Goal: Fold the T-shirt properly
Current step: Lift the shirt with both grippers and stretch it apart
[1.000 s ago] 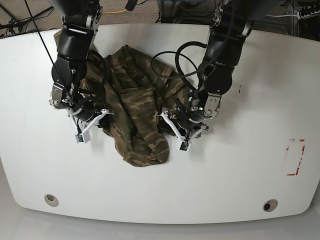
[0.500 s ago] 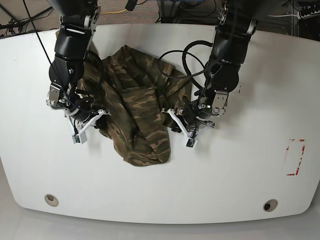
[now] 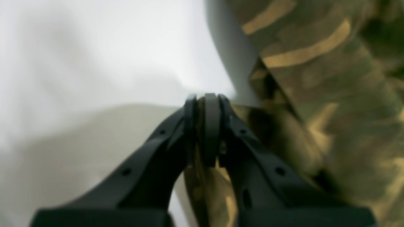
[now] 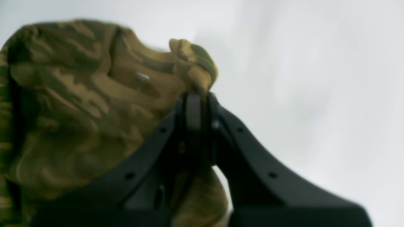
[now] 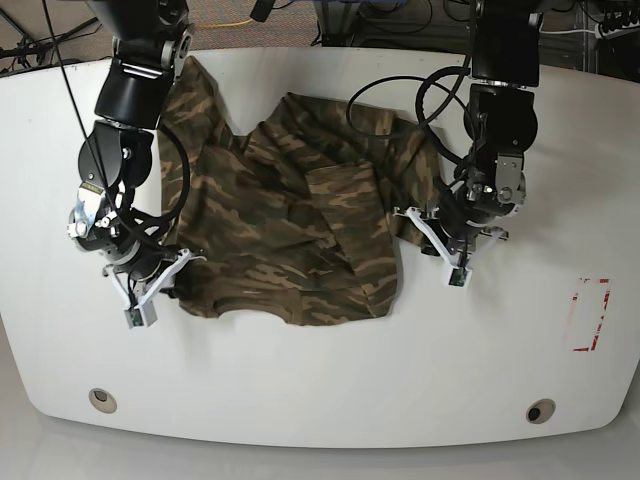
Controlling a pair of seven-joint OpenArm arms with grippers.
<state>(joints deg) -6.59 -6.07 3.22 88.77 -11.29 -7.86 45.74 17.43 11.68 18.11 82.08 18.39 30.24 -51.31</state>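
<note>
Right now your T-shirt [image 5: 290, 225] lies spread across the middle of the white counter [image 5: 320, 380], rumpled, with a fold running down its centre. Your left gripper [image 3: 205, 104] has its jaws pinching the shirt's edge on the base view's right side. Your right gripper [image 4: 195, 101] has its jaws pinching a bunched corner at the opposite side, well above the counter surface.

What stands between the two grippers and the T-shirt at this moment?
Nothing visible does. The left gripper and the right gripper are each already shut on an edge of the T-shirt, with cloth directly between their fingers.
</note>
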